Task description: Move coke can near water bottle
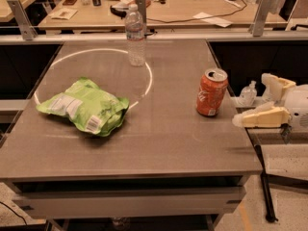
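The coke can [211, 92], red-orange with a silver top, stands upright near the right edge of the grey table [159, 143]. The water bottle [135, 34], tall and clear with a white cap, stands upright at the table's far middle, well apart from the can. My gripper [251, 100] is just off the table's right edge, to the right of the can and not touching it. Its two cream fingers [263, 118] are spread apart and hold nothing.
A green chip bag [84, 106] lies on the left half of the table, inside a white circle marking [149, 79]. A tiny clear bottle [248, 93] stands on a ledge right of the table, between my fingers in this view. A cluttered desk [183, 6] runs behind.
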Robot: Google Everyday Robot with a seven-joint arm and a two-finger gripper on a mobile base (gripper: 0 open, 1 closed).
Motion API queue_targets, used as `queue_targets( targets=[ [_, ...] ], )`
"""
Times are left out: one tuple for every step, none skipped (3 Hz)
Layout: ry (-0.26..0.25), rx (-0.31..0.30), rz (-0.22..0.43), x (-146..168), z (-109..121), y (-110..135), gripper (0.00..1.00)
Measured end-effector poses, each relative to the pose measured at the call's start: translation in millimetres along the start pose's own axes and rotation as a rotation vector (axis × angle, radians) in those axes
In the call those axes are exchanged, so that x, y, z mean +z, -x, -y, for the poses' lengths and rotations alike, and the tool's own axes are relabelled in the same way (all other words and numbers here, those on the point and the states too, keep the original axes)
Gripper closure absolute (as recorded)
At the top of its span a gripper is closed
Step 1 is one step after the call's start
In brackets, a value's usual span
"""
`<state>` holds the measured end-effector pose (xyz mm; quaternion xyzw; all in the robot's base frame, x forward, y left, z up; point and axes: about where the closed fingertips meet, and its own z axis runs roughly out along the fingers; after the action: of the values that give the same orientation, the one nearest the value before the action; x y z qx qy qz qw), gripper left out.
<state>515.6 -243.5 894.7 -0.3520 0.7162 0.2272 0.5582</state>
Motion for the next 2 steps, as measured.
queue_targets(
  targets=[
    [0.034, -0.039, -0.005, 23, 9, 4, 0.0],
    [0.084, -0.048, -0.025, 47, 16, 2, 0.0]
  ],
)
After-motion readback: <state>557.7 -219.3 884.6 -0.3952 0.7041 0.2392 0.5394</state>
